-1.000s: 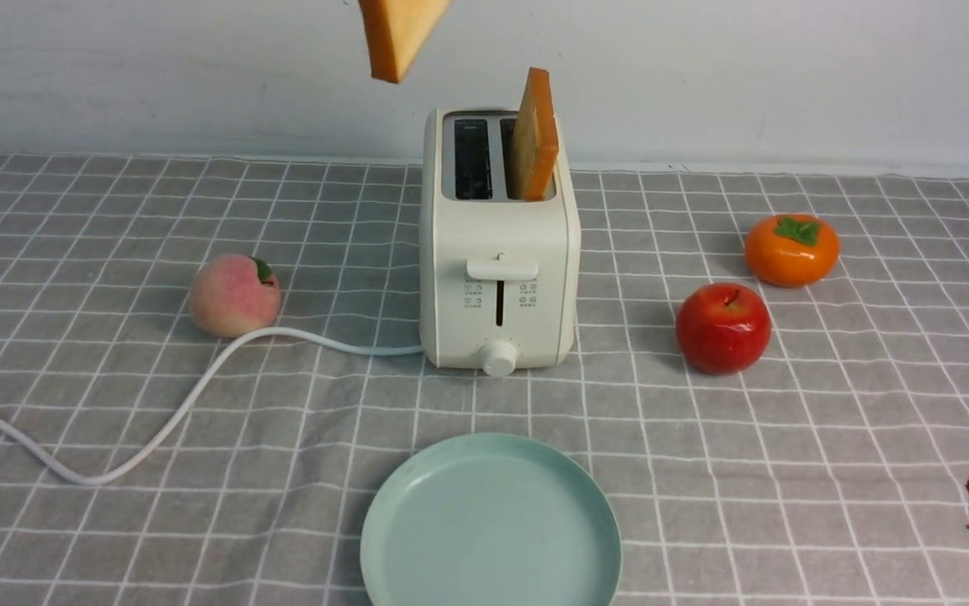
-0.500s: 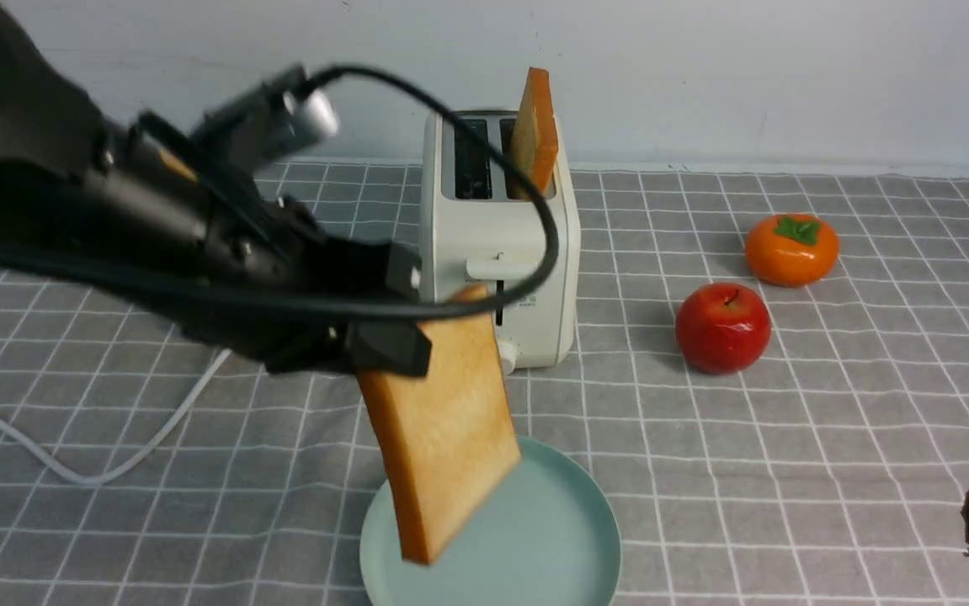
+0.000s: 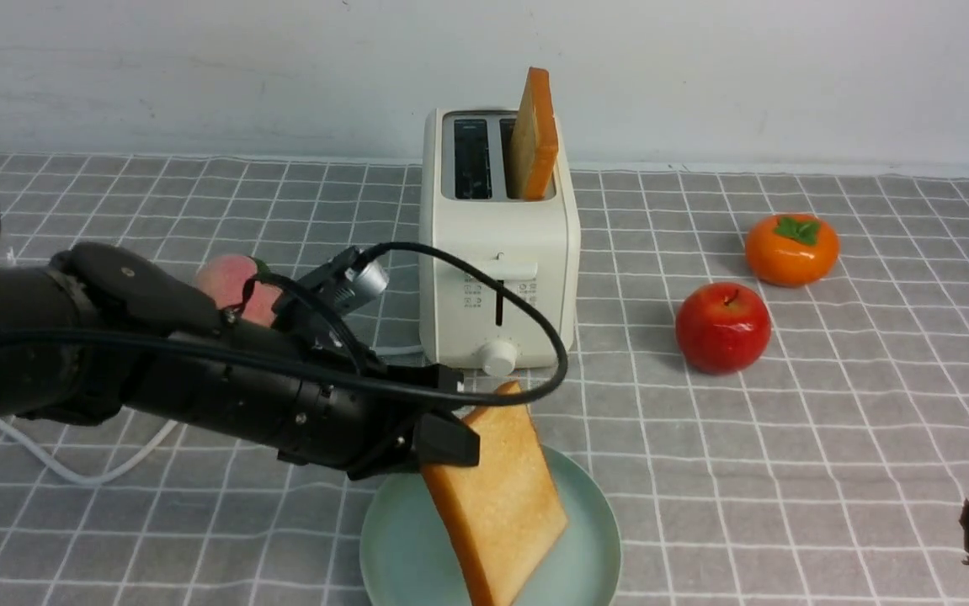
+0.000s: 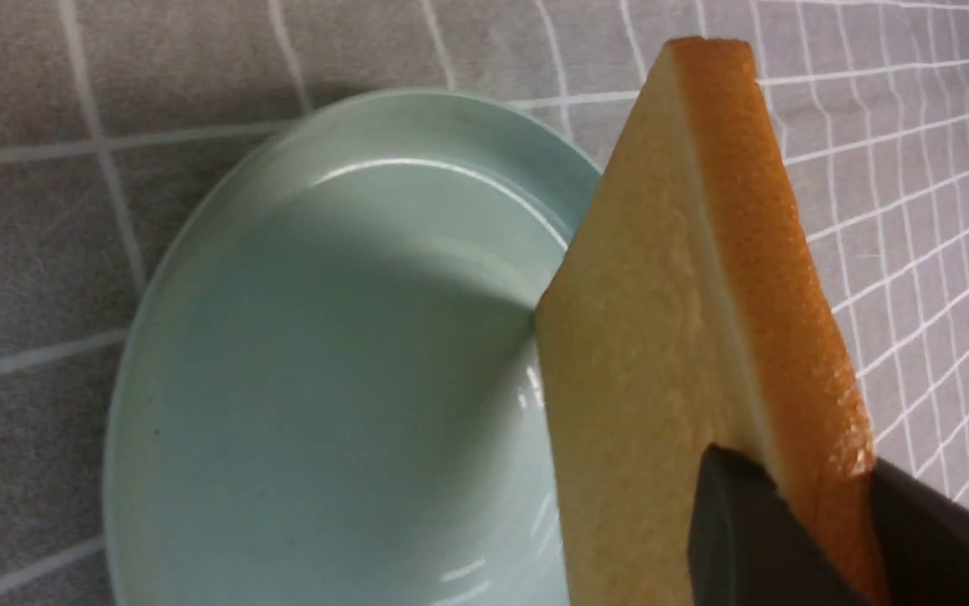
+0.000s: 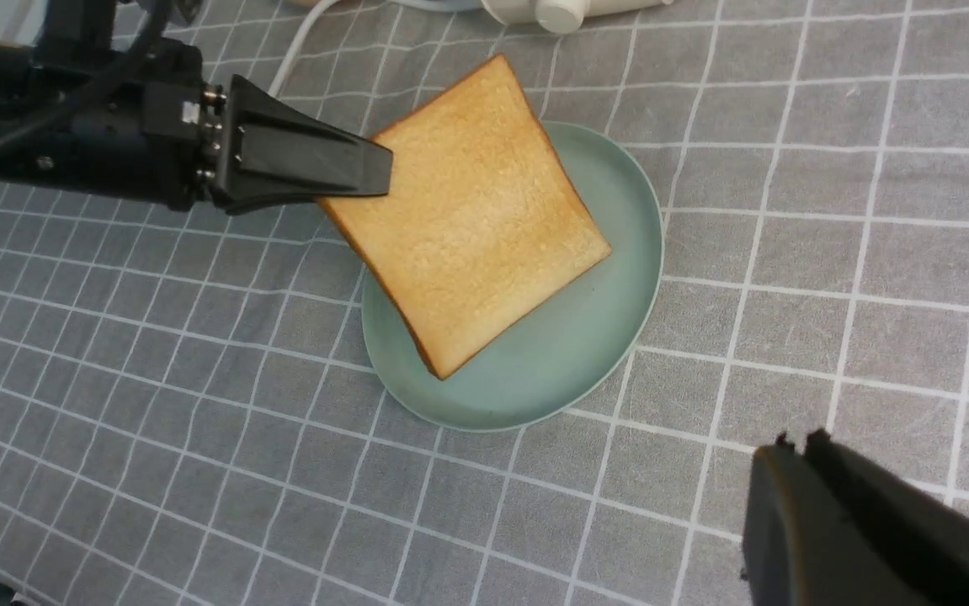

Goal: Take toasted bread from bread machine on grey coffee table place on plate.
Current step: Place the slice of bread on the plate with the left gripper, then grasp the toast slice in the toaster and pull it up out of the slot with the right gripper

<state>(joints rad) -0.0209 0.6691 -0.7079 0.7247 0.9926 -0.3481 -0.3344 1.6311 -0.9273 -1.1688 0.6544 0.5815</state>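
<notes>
One slice of toasted bread, the second slice (image 3: 535,135), stands upright in the right-hand slot of the cream-white bread machine (image 3: 497,278), its top half showing above the casing. In front of the bread machine lies the mint-green plate (image 3: 396,547), and over it hangs the held slice (image 3: 497,497), tilted with one corner pointing down; whether that corner touches the plate cannot be told. The left arm (image 3: 156,370) reaches in low and nearly level from the bread machine's left, and the left gripper (image 3: 459,417) clasps the held slice at a crust edge, one finger on each face. The right gripper (image 5: 797,442) hangs well to the bread machine's front right, jaws pressed together with nothing between them. On the grey coffee table (image 3: 787,471): two slices, one plate, one bread machine. Three fruits are there too: an apple (image 3: 722,326) and a persimmon (image 3: 791,249) to the bread machine's right, and a peach (image 3: 236,282) to its left, half hidden by the arm. A white cord (image 3: 55,463) trails away leftward.
</notes>
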